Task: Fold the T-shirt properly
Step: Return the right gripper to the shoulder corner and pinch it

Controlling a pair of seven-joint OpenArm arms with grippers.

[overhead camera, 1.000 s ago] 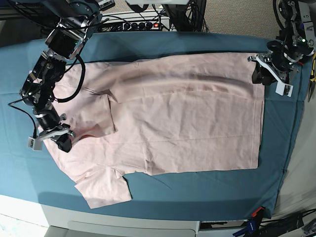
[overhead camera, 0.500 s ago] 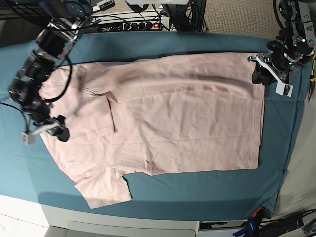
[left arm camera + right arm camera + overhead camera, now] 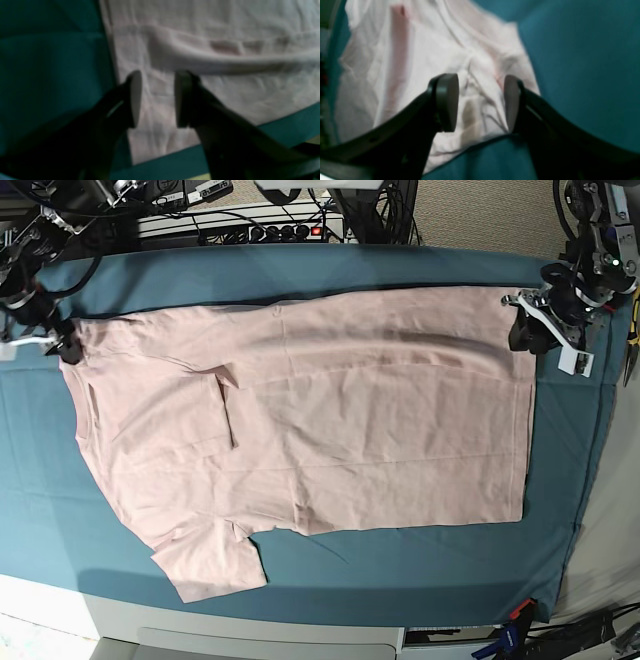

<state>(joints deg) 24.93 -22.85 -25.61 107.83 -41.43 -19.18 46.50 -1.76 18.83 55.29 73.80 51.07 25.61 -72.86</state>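
T-shirt (image 3: 330,410) lies flat on my table (image 3: 420,570); both hands, left hand (image 3: 156,100) and right hand (image 3: 481,102), hover open over opposite edges, holding nothing.

Base view bright, wrist views dim, blurred

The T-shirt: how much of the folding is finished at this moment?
Only the first side fold. The T-shirt lies spread flat on the teal cloth, with one long side, sleeve included, turned in over the body. Nothing is in hand: the left gripper and right gripper stand open over opposite corners. The other main folds remain.
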